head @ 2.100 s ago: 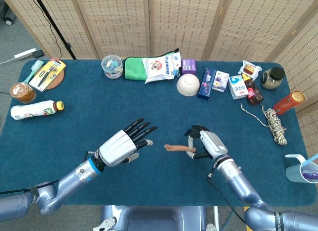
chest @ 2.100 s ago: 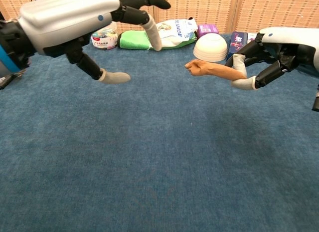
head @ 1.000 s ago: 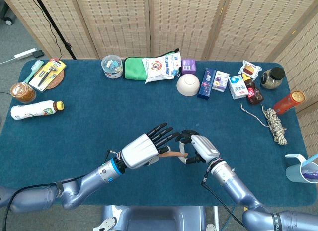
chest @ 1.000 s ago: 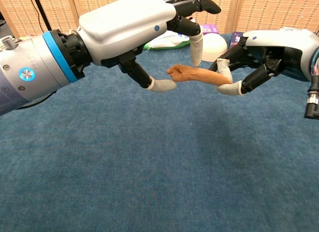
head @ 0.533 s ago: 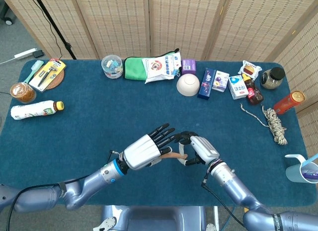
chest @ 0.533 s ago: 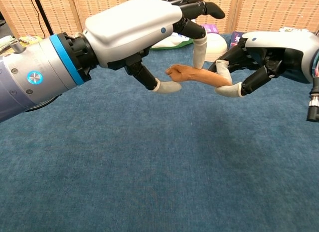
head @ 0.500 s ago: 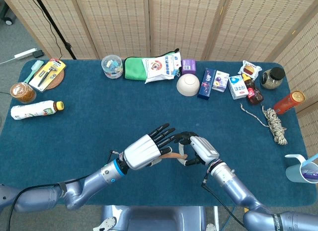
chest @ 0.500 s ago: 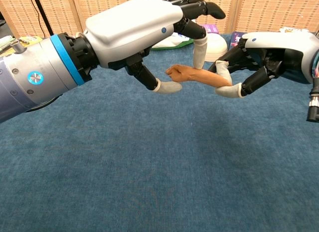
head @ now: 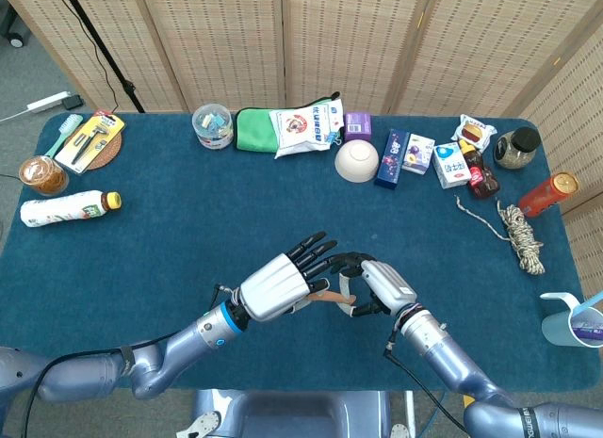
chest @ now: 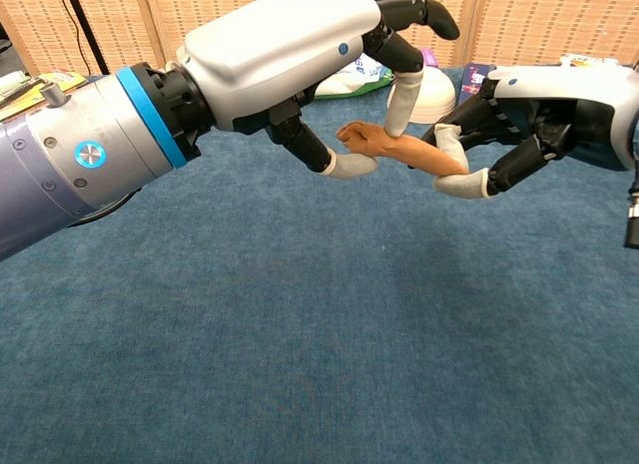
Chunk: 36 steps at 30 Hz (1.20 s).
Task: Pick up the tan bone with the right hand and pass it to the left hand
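I am holding the tan bone [chest: 399, 150] in the air above the blue tabletop [chest: 300, 364], pinched at its right end between the thumb and fingers of the right robot hand [chest: 519, 120], so that its knobbed end is sticking out toward the left robot hand [chest: 290, 45] for the handover. I am gripping it near one end on purpose, since that is leaving most of the shaft bare for the other hand to take. The left robot hand is hanging with its fingers spread around that end: in the chest view its thumb tip is sitting just under the knob and one pale fingertip [chest: 404, 105] is coming down onto the shaft from above, touching it, and I am judging that a real grasp, so I am counting this hand as gripping too. In the head view both hands are meeting near the front middle of the tabletop, well apart from the white bowl [head: 357, 160] and the row of cartons and packets along the far edge, which is giving me room to work. By my reckoning the pick-up is done and the pass is half made; I should be keeping the left fingers firmly closed while loosening the right ones, otherwise the bone could be dropping to the cloth
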### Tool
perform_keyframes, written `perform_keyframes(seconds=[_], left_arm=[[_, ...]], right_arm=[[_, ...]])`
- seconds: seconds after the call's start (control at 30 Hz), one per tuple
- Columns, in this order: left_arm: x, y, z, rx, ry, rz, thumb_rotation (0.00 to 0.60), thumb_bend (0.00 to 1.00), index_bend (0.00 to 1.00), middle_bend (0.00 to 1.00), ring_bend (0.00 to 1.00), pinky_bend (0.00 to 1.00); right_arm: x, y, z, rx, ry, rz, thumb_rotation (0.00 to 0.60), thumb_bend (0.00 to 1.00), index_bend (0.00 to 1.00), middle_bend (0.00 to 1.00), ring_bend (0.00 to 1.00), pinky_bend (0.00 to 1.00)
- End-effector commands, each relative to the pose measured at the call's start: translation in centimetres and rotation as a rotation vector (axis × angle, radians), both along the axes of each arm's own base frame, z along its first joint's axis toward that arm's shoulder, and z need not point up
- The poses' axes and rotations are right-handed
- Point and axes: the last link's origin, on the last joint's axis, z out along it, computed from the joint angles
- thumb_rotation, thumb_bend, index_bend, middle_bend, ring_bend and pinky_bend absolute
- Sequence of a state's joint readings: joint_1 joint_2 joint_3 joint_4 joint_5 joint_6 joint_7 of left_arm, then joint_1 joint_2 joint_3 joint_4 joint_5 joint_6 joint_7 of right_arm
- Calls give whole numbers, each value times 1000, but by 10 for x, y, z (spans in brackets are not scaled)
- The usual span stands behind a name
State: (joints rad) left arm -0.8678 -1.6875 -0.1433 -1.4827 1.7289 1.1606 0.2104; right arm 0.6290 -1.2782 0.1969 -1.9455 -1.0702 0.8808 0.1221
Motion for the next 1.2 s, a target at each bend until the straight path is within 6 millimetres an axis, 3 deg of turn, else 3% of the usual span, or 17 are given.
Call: perform_keyframes(seconds=[0.03, 0.6, 1.2], left_arm=[[1, 0, 0, 0, -6, 5, 600, 273, 611, 166, 63, 0], [2, 1, -2, -3, -21, 13, 600, 358, 771, 227, 90, 0], [0, 2, 0, -4, -22, 26, 600, 372, 814, 231, 94, 0]], right_arm=[[-1, 1, 0, 3, 2, 1, 600, 506, 689, 302, 150, 106], [-4, 3, 0, 13, 3, 6, 600, 513, 695, 311, 157, 117], [-9, 0, 1, 3, 12, 1, 600, 530, 708, 324, 174, 126]])
